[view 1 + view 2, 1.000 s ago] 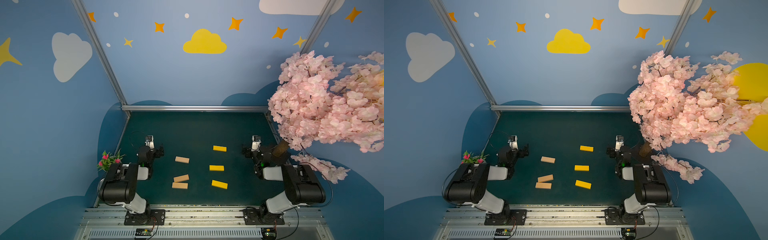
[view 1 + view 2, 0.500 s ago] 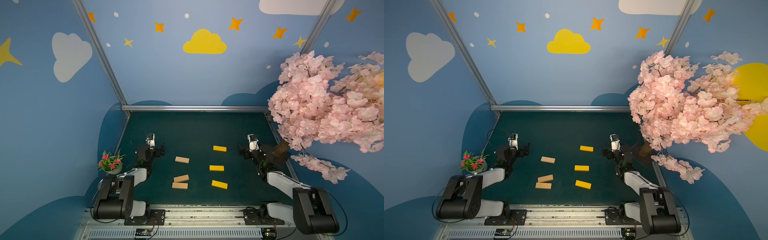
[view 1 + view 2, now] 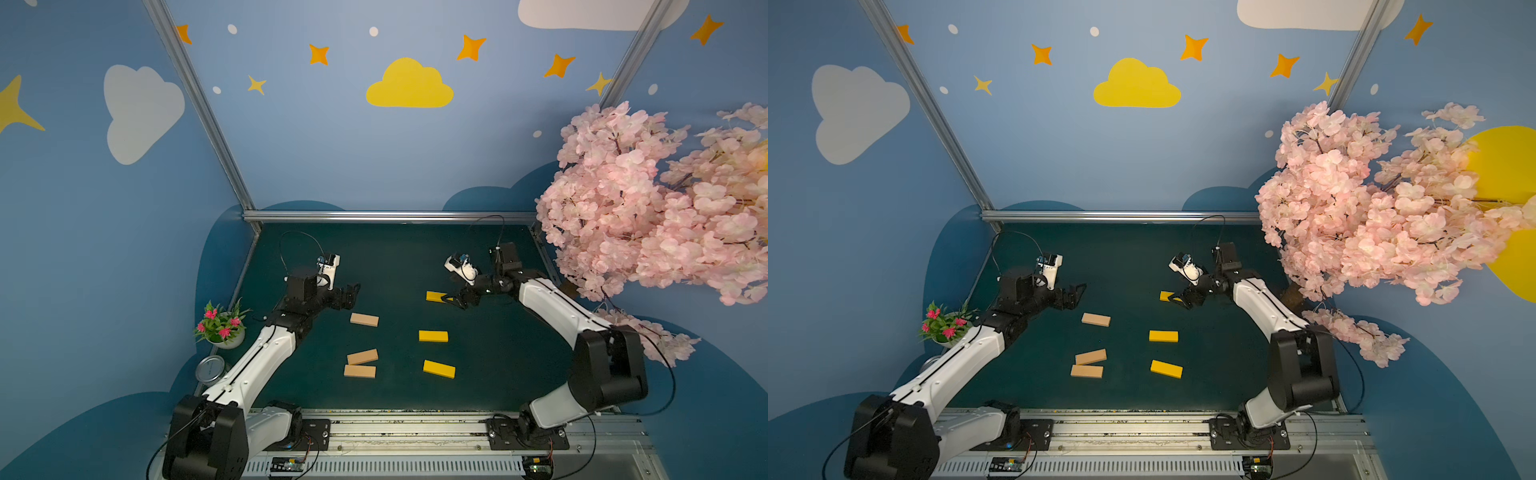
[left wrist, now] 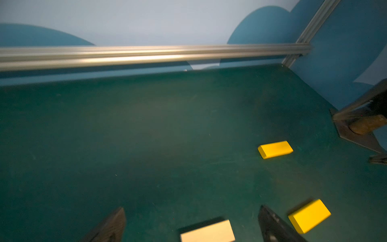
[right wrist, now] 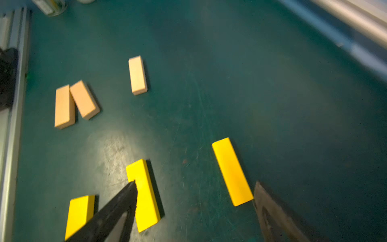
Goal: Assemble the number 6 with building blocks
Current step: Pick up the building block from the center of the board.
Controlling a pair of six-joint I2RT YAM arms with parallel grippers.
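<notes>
Both arms have unfolded from the near edge of the worktop (image 3: 395,257) and extended over the building blocks (image 3: 433,336). All six lie loose; no number 6 is formed. The tan pair (image 3: 359,371) and one yellow bar (image 3: 439,369) lie nearest. The left gripper (image 3: 351,291), fingers apart, hovers beside the far tan bar (image 3: 364,319). The right gripper (image 3: 453,300), fingers apart, is over the farthest yellow bar (image 3: 435,296). Off-centre closure can skew it.

You have three yellow bars (image 3: 433,336), three tan bars (image 3: 364,319), one potted plant (image 3: 220,326), one blossom tree (image 3: 648,216) and one tin (image 3: 210,368).
</notes>
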